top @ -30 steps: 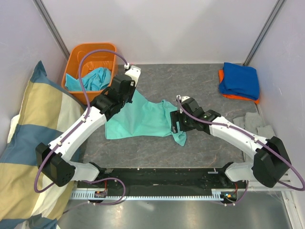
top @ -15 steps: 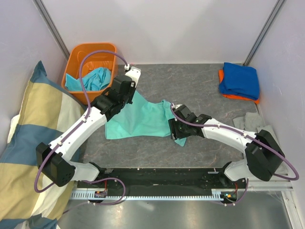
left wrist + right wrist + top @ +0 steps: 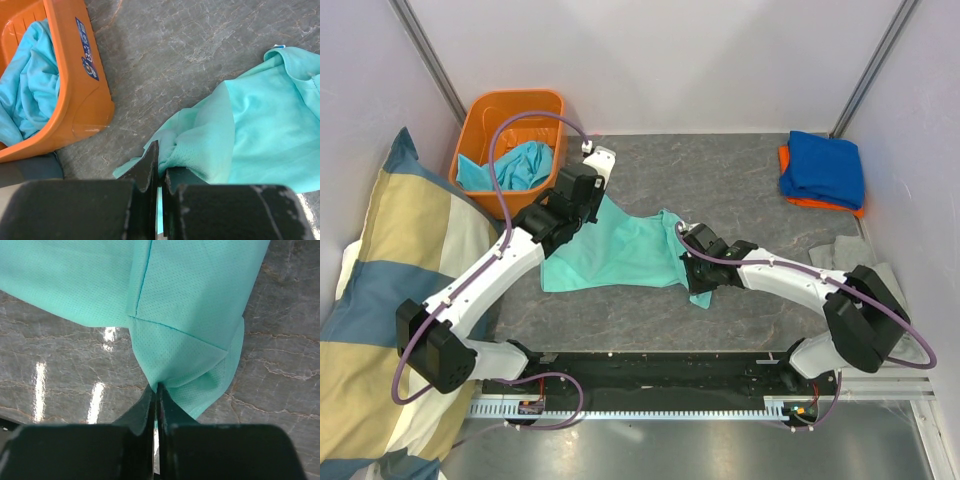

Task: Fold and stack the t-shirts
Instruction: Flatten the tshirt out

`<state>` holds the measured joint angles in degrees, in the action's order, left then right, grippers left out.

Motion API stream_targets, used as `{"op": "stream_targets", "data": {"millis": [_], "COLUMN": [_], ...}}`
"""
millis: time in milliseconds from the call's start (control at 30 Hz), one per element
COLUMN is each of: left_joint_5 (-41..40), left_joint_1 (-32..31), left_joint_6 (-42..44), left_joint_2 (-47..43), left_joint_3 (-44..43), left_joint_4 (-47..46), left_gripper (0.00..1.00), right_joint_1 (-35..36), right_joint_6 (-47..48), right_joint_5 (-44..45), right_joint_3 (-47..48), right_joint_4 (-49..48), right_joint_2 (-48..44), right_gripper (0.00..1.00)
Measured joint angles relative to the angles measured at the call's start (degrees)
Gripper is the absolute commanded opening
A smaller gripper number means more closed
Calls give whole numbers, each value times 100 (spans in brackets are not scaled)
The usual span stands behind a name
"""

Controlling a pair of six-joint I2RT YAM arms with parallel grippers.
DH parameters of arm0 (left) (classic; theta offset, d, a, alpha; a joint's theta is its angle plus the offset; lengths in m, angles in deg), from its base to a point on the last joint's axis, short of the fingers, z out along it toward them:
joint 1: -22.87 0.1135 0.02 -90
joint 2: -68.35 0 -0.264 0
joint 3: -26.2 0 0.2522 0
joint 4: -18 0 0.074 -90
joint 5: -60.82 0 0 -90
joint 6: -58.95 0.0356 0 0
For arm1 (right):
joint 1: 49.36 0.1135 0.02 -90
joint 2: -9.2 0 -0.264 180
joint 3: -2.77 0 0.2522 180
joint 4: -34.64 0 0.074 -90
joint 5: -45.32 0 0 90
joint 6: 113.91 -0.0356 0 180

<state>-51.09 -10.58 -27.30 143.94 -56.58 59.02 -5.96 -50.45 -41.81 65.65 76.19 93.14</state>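
Observation:
A mint-teal t-shirt (image 3: 620, 250) lies spread and rumpled on the grey table between my two arms. My left gripper (image 3: 592, 203) is shut on the shirt's far left edge; the left wrist view shows bunched cloth (image 3: 200, 145) pinched between the closed fingers (image 3: 161, 165). My right gripper (image 3: 688, 268) is shut on the shirt's near right corner, and the right wrist view shows a fold of fabric (image 3: 185, 355) drawn into the fingertips (image 3: 156, 390). A folded royal blue t-shirt (image 3: 823, 168) rests on an orange one (image 3: 798, 201) at the back right.
An orange basket (image 3: 515, 98) at the back left holds a turquoise t-shirt (image 3: 515, 165). A big blue-and-cream striped pillow (image 3: 390, 300) lies along the left side. A grey cloth (image 3: 845, 255) lies by the right arm. White walls close the back and sides.
My right gripper has come down to the shirt's near right corner and shut on it. The left gripper has kept its hold and barely moved.

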Motion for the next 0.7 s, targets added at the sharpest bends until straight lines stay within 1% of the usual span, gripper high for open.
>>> {"op": "stream_targets", "data": {"millis": [200, 267, 333, 433, 567, 700], "left_joint_5": [0, -4, -22, -70, -210, -380], "left_joint_1": [24, 59, 118, 197, 308, 485], "left_joint_6": [-11, -9, -7, 7, 72, 197], "left_joint_2": [-52, -72, -109, -164, -214, -391], "left_joint_3": [76, 83, 83, -15, -505, -997], "left_joint_4": [-24, -17, -13, 70, 245, 352], "left_gripper": [2, 2, 2, 2, 2, 2], "right_joint_1": [0, 0, -2, 0, 0, 0], "right_joint_6": [-24, -13, 28, 111, 210, 341], "right_joint_5": [205, 382, 560, 951, 1635, 2441], "right_joint_3": [20, 197, 538, 1368, 2312, 2942], "right_joint_4": [85, 374, 599, 820, 946, 1156], "right_joint_2": [-136, -343, -590, -1001, -1552, -1971], "right_gripper": [0, 0, 0, 0, 0, 0]}}
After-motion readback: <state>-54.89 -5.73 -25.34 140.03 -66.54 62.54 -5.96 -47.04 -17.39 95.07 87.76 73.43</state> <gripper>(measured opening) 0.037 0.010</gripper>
